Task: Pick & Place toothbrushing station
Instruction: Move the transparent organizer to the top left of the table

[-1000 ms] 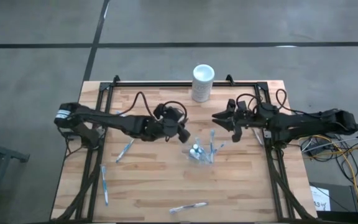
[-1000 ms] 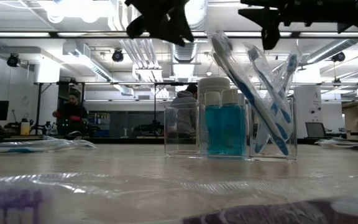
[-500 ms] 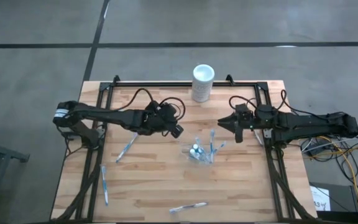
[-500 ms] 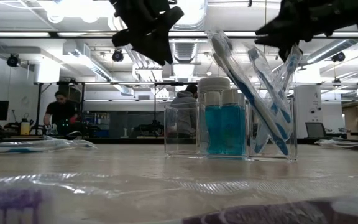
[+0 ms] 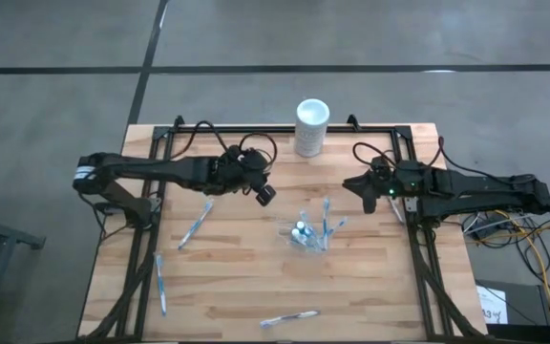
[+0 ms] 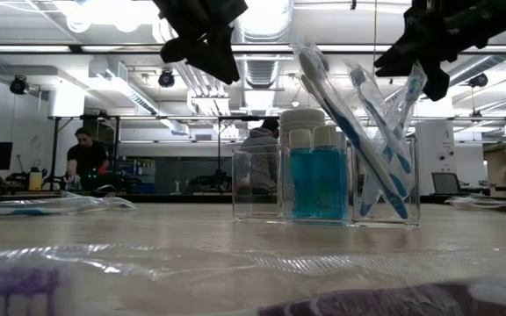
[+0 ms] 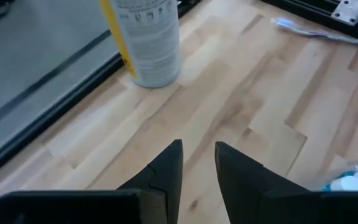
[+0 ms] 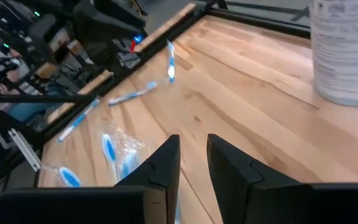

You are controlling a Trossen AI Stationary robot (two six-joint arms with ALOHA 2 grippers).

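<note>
Toothbrushes (image 5: pixel 325 225) lean inside the clear cup (image 5: pixel 306 235) mid-frame on the table (image 5: pixel 237 277), probably already dropped in, since both the left end effector (image 5: pixel 264 194) and right end effector (image 5: pixel 353 183) hang empty, narrowly gapped.

The wooden table (image 5: pixel 246 277) carries a clear cup (image 5: pixel 306 235), a white cylinder (image 5: pixel 311 127), and seemingly wrapped toothbrushes (image 5: pixel 193 227).

You see two dark arms (black cables loop over them); the left arm (image 5: pixel 151 170) wears a white band.
</note>
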